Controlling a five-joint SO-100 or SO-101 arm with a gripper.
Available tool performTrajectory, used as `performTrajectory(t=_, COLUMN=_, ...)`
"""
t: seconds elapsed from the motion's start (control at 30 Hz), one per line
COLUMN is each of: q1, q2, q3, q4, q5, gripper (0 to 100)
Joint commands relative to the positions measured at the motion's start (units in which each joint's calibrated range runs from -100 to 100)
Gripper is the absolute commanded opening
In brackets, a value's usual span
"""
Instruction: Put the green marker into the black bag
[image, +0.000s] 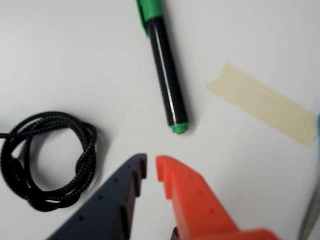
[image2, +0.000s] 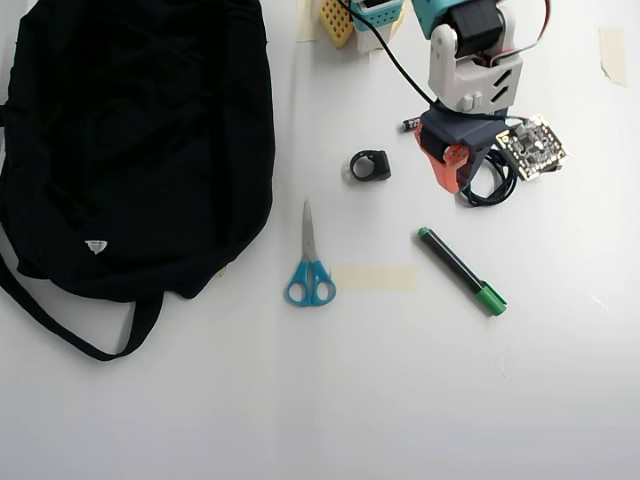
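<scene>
Gripper poised short of the marker, nothing held.
Wrist view: the navy-and-orange two-finger gripper (image: 151, 167) has its jaws nearly closed and empty, just short of the slim black green-capped marker (image: 163, 70). Overhead view: marker (image2: 461, 270) on the table, well apart from the large soft black fabric bag (image2: 135, 140).

Marker (image: 165, 75) black, green cap; scissors (image2: 309, 270) blue-handled.
</scene>
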Motion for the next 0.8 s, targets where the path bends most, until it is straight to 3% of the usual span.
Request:
performTrajectory(t=0.0, q1=0.2, q2=4.7, q3=-6.2, q4=-1.2, q5=1.4, gripper=2)
performTrajectory(t=0.27, q1=0.4, q2=13.2, q3=-14.8, q4=-0.4, q5=3.2, gripper=2)
performTrajectory(t=0.77, q1=0.4, q2=13.6, q3=-15.3, q4=6.4, q5=5.8, gripper=2)
